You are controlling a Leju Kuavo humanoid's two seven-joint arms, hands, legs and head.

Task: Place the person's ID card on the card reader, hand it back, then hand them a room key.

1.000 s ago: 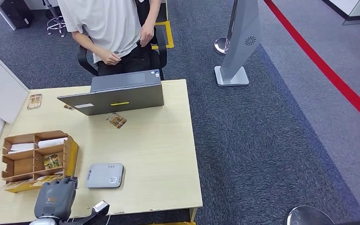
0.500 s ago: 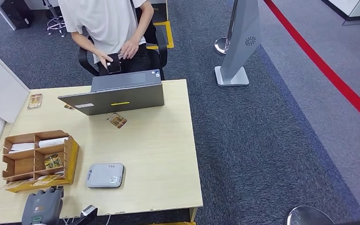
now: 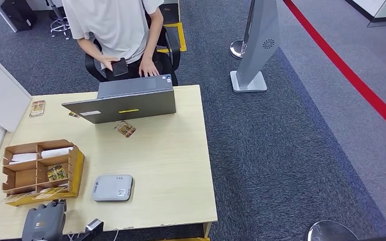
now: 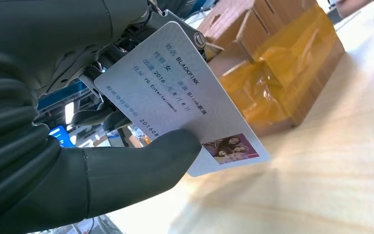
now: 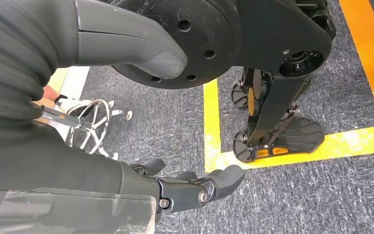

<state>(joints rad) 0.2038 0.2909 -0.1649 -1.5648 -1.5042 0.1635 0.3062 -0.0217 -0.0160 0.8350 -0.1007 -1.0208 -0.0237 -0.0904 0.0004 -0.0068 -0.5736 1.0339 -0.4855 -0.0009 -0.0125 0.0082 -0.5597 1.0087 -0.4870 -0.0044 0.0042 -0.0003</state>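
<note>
Head view: pale wooden table (image 3: 171,150), near edge toward the robot. Grey laptop (image 3: 123,100) at the far edge, with a seated person (image 3: 115,30) behind it holding a dark phone (image 3: 120,66). Cardboard divider box (image 3: 37,170) at near left, holding room key cards (image 3: 56,172). Grey card reader (image 3: 112,188) just beside the box, nothing on it. Left hand (image 4: 126,165) at the near table edge, thumb and fingers pinching the ID card (image 4: 185,97) beside the box. Right hand (image 5: 195,190) hangs over carpet, fingers loosely spread, holding nothing.
</note>
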